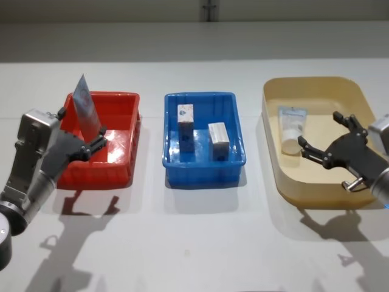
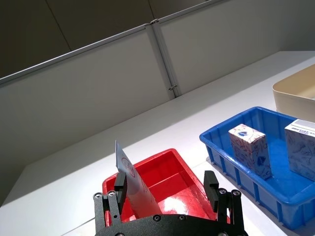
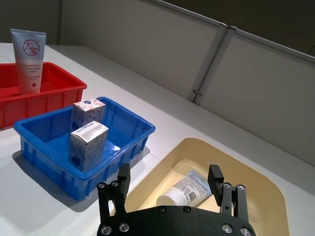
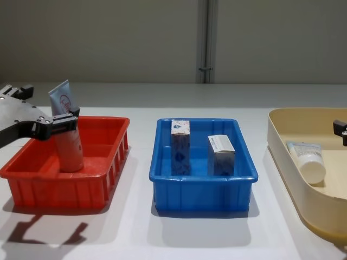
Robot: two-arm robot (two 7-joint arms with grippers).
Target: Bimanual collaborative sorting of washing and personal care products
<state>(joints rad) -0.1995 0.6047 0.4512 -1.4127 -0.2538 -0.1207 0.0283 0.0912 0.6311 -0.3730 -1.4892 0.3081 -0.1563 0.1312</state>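
You have one pale-blue tube (image 4: 69,142) standing in the red bin (image 1: 129,97) at the left, flat crimped end up and leaning slightly. Its foot is low inside the bin, and you cannot tell whether it rests on its cap. Your left gripper (image 2: 165,184) sits at that tube with its fingers spread wide. The tube stands between them, close against one finger (image 2: 120,187); whether it actually touches is hard to judge. From the chest, a finger crosses in front of the tube and hides a band of it. A second tube (image 1: 290,126) lies flat in the beige bin (image 1: 316,82) at the right, white cap toward the near side. Your right gripper (image 1: 318,130) hovers just right of it, claw open and holding nothing; the chest view cuts it off at the right edge. Two cartons stand in the blue bin (image 1: 200,95) in the middle, the left carton (image 1: 185,125) apart from the right carton (image 1: 219,140). Their print is too small to read.
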